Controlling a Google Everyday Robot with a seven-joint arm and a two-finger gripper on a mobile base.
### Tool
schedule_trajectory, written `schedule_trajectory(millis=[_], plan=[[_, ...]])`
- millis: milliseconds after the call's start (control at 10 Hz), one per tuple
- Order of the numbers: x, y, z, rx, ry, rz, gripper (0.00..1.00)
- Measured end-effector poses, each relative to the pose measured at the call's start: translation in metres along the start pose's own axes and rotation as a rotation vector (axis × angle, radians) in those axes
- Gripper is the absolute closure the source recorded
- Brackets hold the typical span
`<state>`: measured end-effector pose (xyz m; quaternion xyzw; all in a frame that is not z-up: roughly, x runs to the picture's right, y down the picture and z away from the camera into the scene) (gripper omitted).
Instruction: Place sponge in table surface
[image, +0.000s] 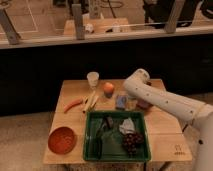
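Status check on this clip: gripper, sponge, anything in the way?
Gripper low over table, behind green tray. Sponge at the gripper, on or near the surface. Orange close by.

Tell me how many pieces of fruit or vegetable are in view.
4: an orange behind the green tray, a carrot at the table's left, bananas beside the carrot, dark grapes in the tray. The hand may hide more.

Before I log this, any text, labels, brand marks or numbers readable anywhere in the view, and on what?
No text can be read.
Dark mark on the table near its front right corner: too small and blurred to read.
Cup, green tray, red bowl: no lettering visible.
The pincer hangs low over the table behind the tray, beside the sponge; no marking visible on the arm.
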<state>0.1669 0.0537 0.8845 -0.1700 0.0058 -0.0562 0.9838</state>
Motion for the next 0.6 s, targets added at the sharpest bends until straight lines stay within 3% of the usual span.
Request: schedule_trajectory(millis=[300, 600], plan=[[0.022, -0.002, -0.024, 0.032, 0.011, 0.034, 0.2], [0.03, -0.004, -0.039, 0.056, 0.009, 0.06, 0.2]])
